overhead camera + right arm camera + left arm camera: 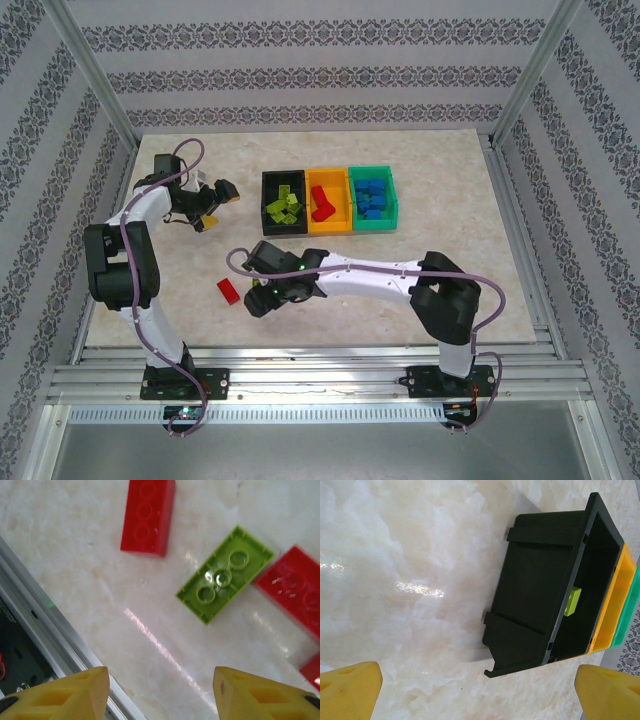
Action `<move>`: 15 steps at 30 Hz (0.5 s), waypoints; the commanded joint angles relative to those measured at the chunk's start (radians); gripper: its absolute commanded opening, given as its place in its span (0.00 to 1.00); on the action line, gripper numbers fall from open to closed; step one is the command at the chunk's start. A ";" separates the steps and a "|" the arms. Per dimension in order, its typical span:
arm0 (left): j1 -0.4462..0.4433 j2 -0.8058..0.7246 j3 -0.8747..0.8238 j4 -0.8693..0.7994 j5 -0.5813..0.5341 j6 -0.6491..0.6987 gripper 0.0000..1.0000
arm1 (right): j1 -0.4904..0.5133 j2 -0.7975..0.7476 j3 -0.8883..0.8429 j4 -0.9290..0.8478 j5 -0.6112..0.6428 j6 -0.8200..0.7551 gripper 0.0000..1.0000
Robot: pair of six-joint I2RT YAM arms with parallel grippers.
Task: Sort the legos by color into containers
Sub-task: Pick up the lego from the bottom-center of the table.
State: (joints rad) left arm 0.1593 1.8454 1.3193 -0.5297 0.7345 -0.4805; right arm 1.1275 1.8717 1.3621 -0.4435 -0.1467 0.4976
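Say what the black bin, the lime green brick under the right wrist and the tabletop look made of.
Black bin: moulded plastic, matte; crisp ribs and thin walls.
Lime green brick: hard glossy plastic; sharp moulded edges, bright highlights.
Tabletop: polished marble-look surface with cloudy veining and glare streaks; whether it is real stone or laminate cannot be told.

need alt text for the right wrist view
A lime green lego lies on a pale marble table, a red lego apart up-frame, another red lego close at its right. The open, empty right hand shows as two yellow fingertips along the bottom edge.
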 commanded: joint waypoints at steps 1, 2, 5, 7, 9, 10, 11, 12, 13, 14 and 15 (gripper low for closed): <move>0.016 -0.020 -0.014 0.034 0.031 -0.014 0.99 | 0.014 -0.061 -0.065 0.037 0.019 0.067 0.58; 0.015 -0.022 -0.015 0.033 0.030 -0.013 0.99 | 0.017 -0.069 -0.083 0.047 0.023 0.079 0.58; 0.016 -0.020 -0.011 0.022 0.025 -0.005 0.99 | 0.029 -0.081 -0.139 0.071 0.032 0.127 0.57; 0.015 -0.022 -0.012 0.032 0.032 -0.012 0.99 | 0.036 -0.082 -0.161 0.089 0.029 0.148 0.58; 0.015 -0.023 -0.018 0.037 0.031 -0.016 0.99 | 0.042 -0.075 -0.169 0.094 0.036 0.157 0.58; 0.016 -0.022 -0.017 0.036 0.031 -0.014 0.99 | 0.045 -0.069 -0.172 0.096 0.042 0.160 0.58; 0.016 -0.019 -0.016 0.033 0.033 -0.012 0.99 | 0.046 -0.060 -0.173 0.100 0.041 0.163 0.58; 0.016 -0.017 -0.014 0.035 0.039 -0.017 0.99 | 0.043 -0.045 -0.165 0.101 0.037 0.163 0.58; 0.016 -0.018 -0.014 0.038 0.043 -0.018 0.99 | 0.044 -0.028 -0.151 0.101 0.030 0.158 0.59; 0.014 -0.020 -0.015 0.042 0.042 -0.021 0.99 | 0.046 -0.013 -0.138 0.101 0.026 0.153 0.59; 0.015 -0.021 -0.017 0.042 0.042 -0.021 0.99 | 0.045 0.001 -0.122 0.102 0.024 0.149 0.59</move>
State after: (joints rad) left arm 0.1593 1.8450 1.3182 -0.5228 0.7559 -0.4877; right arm 1.1660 1.8320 1.2068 -0.3622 -0.1314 0.6312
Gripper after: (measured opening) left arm 0.992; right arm 0.589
